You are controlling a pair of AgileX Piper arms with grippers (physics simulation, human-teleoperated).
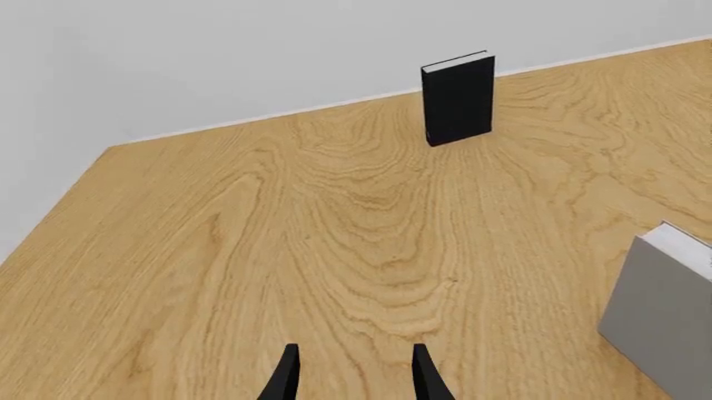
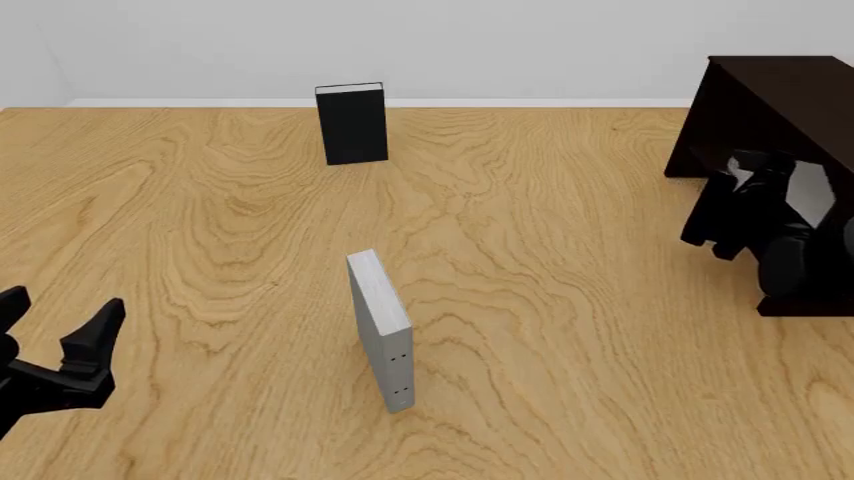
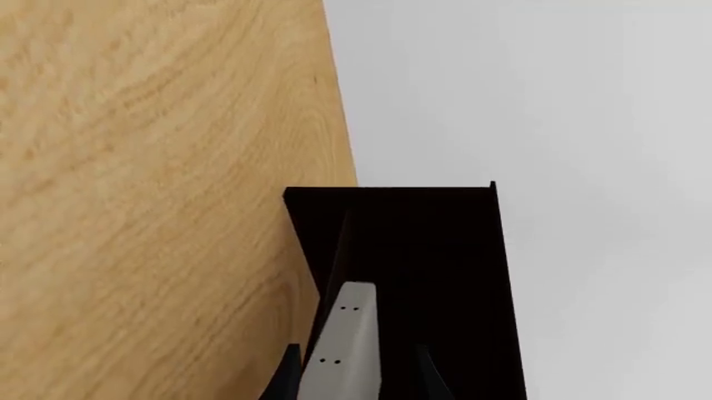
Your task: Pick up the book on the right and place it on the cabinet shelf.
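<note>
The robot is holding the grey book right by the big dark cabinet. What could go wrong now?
The book sits between the fingers of the right gripper, close to a wall of the cabinet, so it might bump that wall and twist. Only its end seems gripped, so it could slip out. If let go badly, it may topple over.

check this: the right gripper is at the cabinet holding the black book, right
No: the right gripper is at the cabinet, but it holds the pale grey book, as the right wrist view shows; the black book stands apart.
</note>
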